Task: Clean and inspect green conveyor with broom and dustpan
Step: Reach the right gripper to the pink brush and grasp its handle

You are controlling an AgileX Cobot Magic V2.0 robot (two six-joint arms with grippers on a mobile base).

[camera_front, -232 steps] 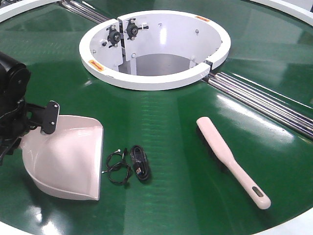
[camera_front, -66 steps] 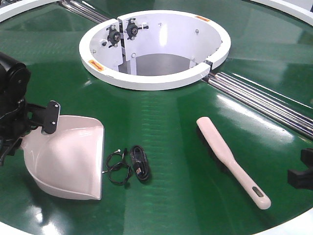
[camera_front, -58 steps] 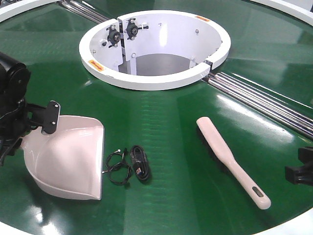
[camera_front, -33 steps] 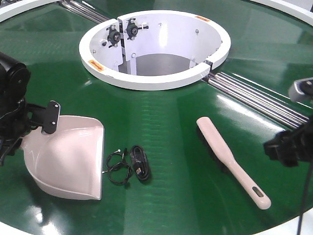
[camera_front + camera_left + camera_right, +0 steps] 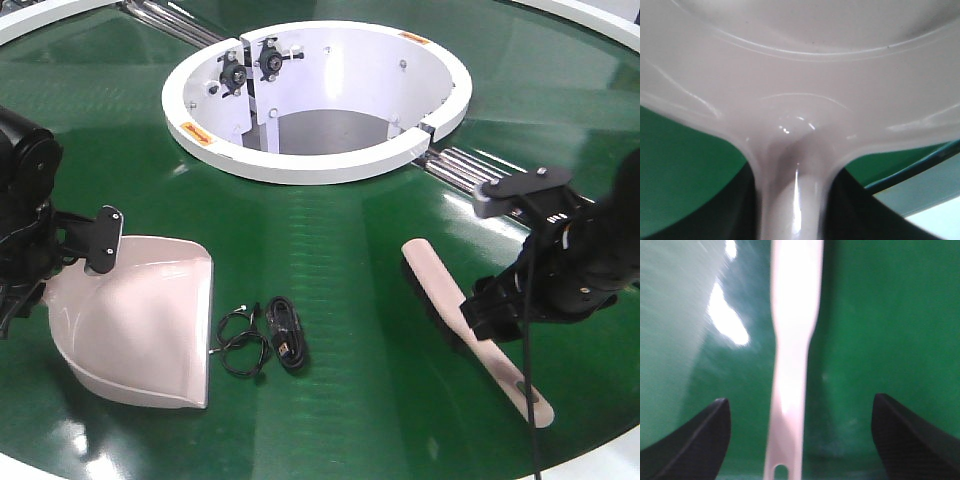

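On dark-green conveyor belt [image 5: 345, 255]: pinkish-beige plastic dustpan [image 5: 140, 330] near left, coiled black cables [image 5: 262, 336] just right of it, beige plastic hand broom [image 5: 428, 272] near right, white circular hub [image 5: 320, 170] far centre.

The worktop in front of me is the green conveyor [image 5: 340, 230], a glossy dark-green belt ringed around a white hub [image 5: 320, 168]. Steel rollers [image 5: 455, 162] cross the belt from the hub toward the right edge, and more show at the far left edge. A white border [image 5: 610, 462] marks the near right corner.

Items on the belt:
- The dustpan [image 5: 140, 330] is by the left edge, with its mouth facing right.
- A thin black wire loop [image 5: 245, 342] is just beside that mouth.
- A bundled black cable [image 5: 285, 335] is touching the loop.
- The broom [image 5: 435, 275] is well apart, toward the right edge, with its handle angled to the near right corner.
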